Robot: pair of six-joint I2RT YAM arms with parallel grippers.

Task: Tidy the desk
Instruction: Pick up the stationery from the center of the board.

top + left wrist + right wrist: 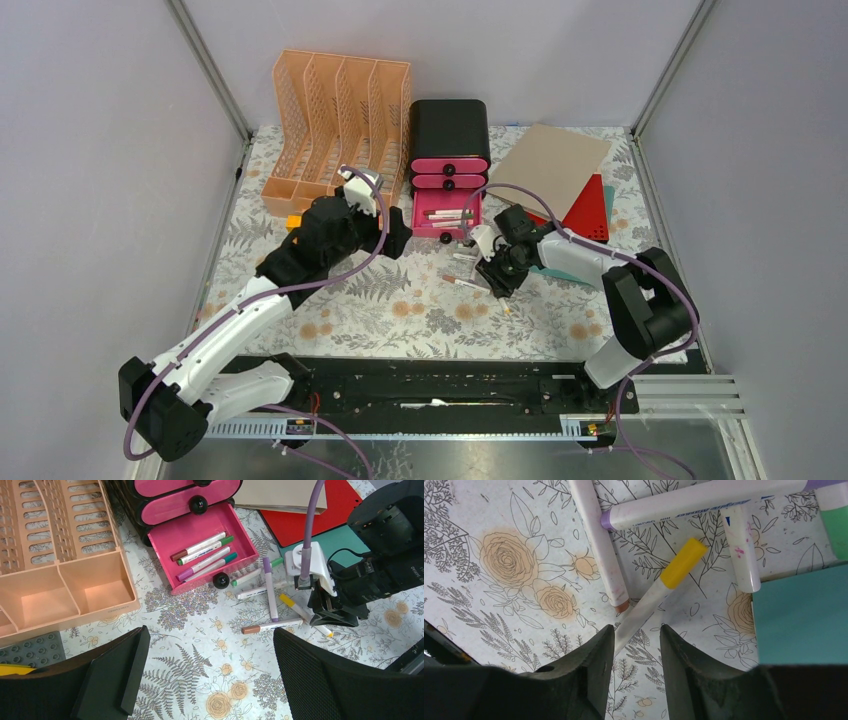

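Observation:
The desk [400,320] carries a floral cloth. Loose markers lie at its middle, in front of the open pink drawer [200,545] that holds several markers. My right gripper [497,272] is open, low over the loose markers. The white tail of a yellow-capped marker [659,590] lies between its fingertips [599,645], close to the left one and not clamped. A brown-tipped marker [599,545] and a purple-capped one [684,502] lie just beyond. My left gripper [210,680] is wide open and empty above bare cloth, left of the markers.
The orange file rack [335,120] stands at the back left, the black drawer box [448,130] beside it. Tan, red and teal folders [560,170] lie at the back right. A grey studded plate [35,650] lies by the rack.

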